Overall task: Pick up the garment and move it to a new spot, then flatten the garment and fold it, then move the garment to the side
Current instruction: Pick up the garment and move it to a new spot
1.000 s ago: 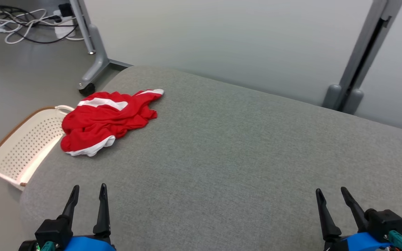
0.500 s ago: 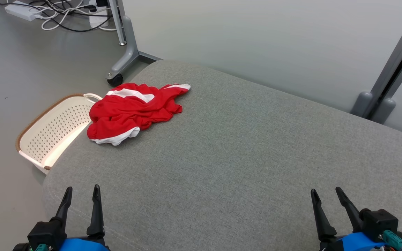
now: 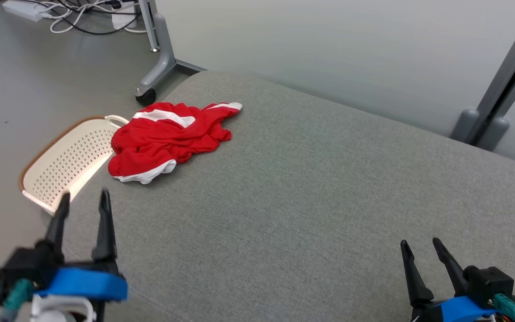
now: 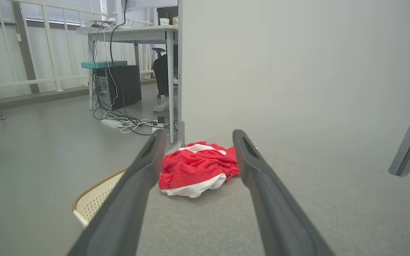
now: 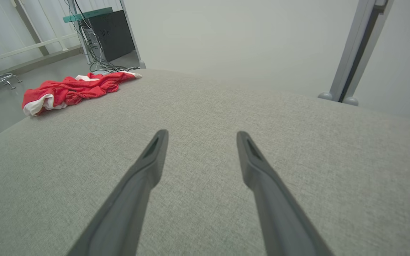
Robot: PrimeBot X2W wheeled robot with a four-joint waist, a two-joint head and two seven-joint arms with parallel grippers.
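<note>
The garment (image 3: 163,139) is red with white bands and lies crumpled at the far left corner of the grey upholstered surface (image 3: 311,197). My left gripper (image 3: 83,199) is open and raised at the near left edge, short of the garment and pointing toward it. In the left wrist view the garment (image 4: 198,169) sits framed between the two fingers of the gripper (image 4: 197,139). My right gripper (image 3: 420,246) stands open at the near right with nothing in it. In the right wrist view the garment (image 5: 69,90) lies far off at the upper left, beyond that gripper (image 5: 199,137).
A cream perforated basket (image 3: 61,161) with a brown rim stands on the floor just left of the garment. A grey wheeled frame leg (image 3: 157,58) and cables (image 3: 74,13) lie behind it. A pale partition wall (image 3: 329,49) runs along the far side.
My left gripper has risen and moved forward toward the garment, still open. The right gripper has stayed put. The head camera swung left earlier, shifting the whole picture.
</note>
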